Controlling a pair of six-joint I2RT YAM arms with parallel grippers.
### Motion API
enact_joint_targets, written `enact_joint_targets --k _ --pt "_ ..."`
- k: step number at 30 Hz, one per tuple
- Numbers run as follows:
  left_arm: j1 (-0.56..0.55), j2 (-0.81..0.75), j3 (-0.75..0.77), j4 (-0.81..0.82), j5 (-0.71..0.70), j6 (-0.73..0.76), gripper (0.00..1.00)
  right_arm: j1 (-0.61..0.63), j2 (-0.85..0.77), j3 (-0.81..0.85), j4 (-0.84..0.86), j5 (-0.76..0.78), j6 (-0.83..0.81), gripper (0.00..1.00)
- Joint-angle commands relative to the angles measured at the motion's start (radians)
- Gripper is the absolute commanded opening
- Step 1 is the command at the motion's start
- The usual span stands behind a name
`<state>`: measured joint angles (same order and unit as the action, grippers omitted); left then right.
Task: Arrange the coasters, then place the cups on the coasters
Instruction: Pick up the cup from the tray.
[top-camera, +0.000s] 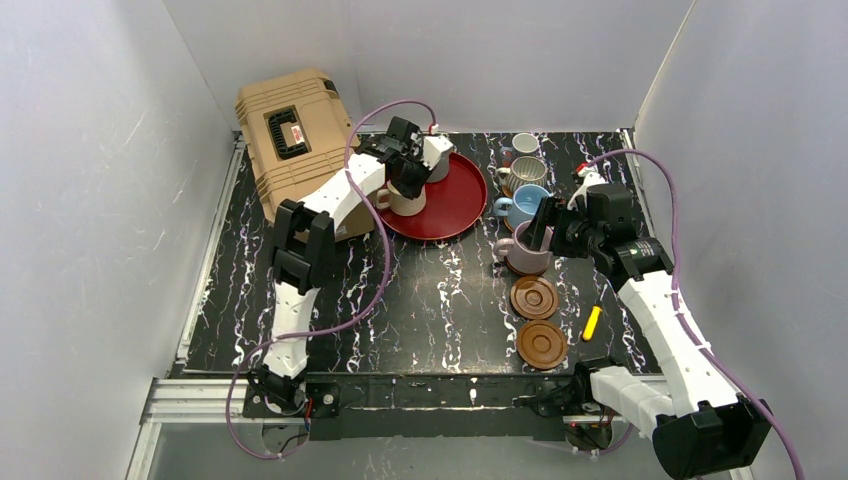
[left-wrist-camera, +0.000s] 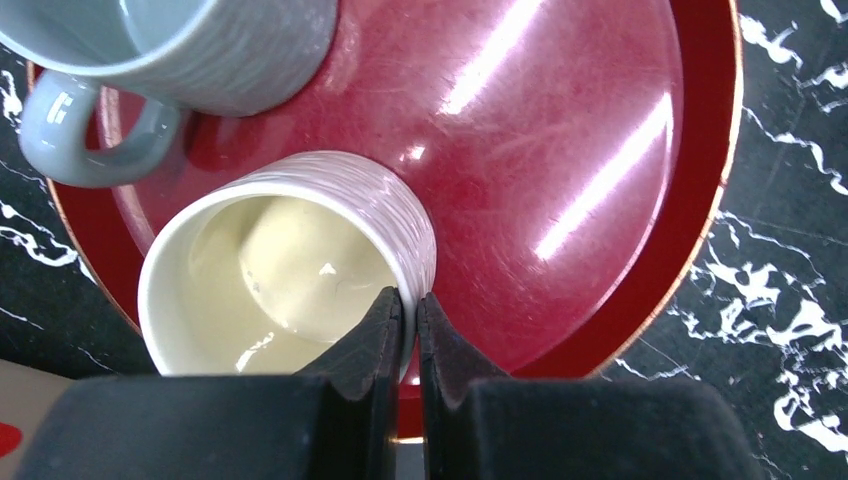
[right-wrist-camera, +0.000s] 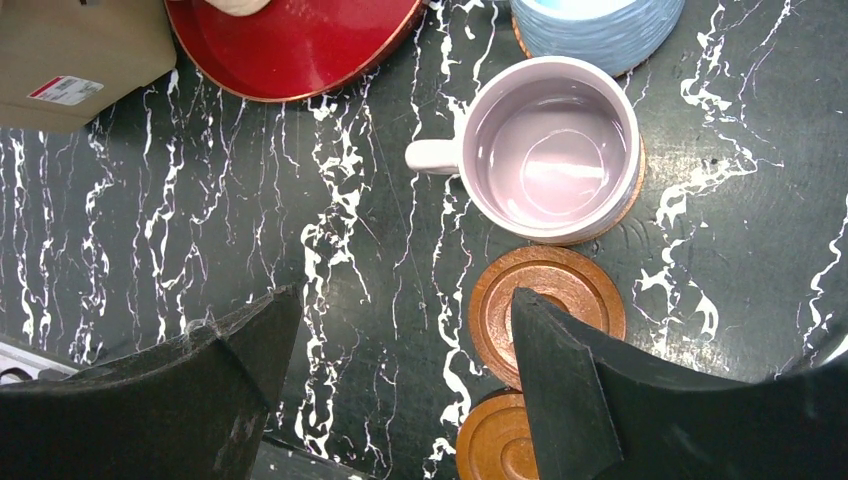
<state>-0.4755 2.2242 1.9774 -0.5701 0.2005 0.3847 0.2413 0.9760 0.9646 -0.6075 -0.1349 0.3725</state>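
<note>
The left gripper (left-wrist-camera: 410, 320) pinches the thin rim of the cream cup (left-wrist-camera: 290, 270), lower left of frame on the red tray (left-wrist-camera: 600, 150), so lifting may swing or drop it; the right gripper (right-wrist-camera: 400, 300) hangs wide, empty

The table (top-camera: 440, 300) has a black top with white veins like marble. At its far left corner lies a tan hard case (top-camera: 290, 140), turned at an angle. Just to the right of it, a round red tray (top-camera: 455, 215) sits flat on the top. On the right side two brown wooden coasters (top-camera: 533, 297) (top-camera: 542, 344) lie bare in a line, the farther one next to a coaster whose edge (right-wrist-camera: 632, 195) shows under a lilac mug (top-camera: 527, 250). A small yellow object (top-camera: 591, 322) lies right of them.
</note>
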Motion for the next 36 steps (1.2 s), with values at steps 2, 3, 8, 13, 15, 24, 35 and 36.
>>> enact_joint_targets --k 2,3,8,13,15,24,35,36 --pt "-0.030 -0.207 -0.069 0.067 0.004 0.013 0.00 -0.005 -0.013 0.003 0.038 -0.008 0.015 0.85" --pt "-0.034 -0.229 -0.079 0.077 0.004 0.011 0.00 -0.004 -0.016 0.003 0.038 -0.007 0.017 0.85" --pt "-0.051 -0.353 -0.163 0.134 0.022 -0.018 0.00 -0.004 -0.018 0.006 0.038 -0.008 0.031 0.85" --pt "-0.083 -0.463 -0.236 0.137 0.043 -0.040 0.00 -0.004 -0.008 0.004 0.037 -0.022 0.044 0.85" --pt "-0.106 -0.512 -0.273 0.125 0.050 -0.054 0.00 -0.004 0.002 0.003 0.035 -0.029 0.048 0.85" --pt "-0.250 -0.768 -0.590 0.132 0.049 -0.117 0.00 -0.004 0.057 -0.004 0.034 -0.130 0.074 0.89" --pt "-0.421 -0.936 -0.870 0.216 0.076 -0.214 0.00 0.096 0.180 -0.028 0.072 -0.282 0.107 0.84" --pt "-0.430 -0.938 -0.883 0.225 0.078 -0.219 0.00 0.119 0.190 -0.038 0.093 -0.289 0.121 0.83"
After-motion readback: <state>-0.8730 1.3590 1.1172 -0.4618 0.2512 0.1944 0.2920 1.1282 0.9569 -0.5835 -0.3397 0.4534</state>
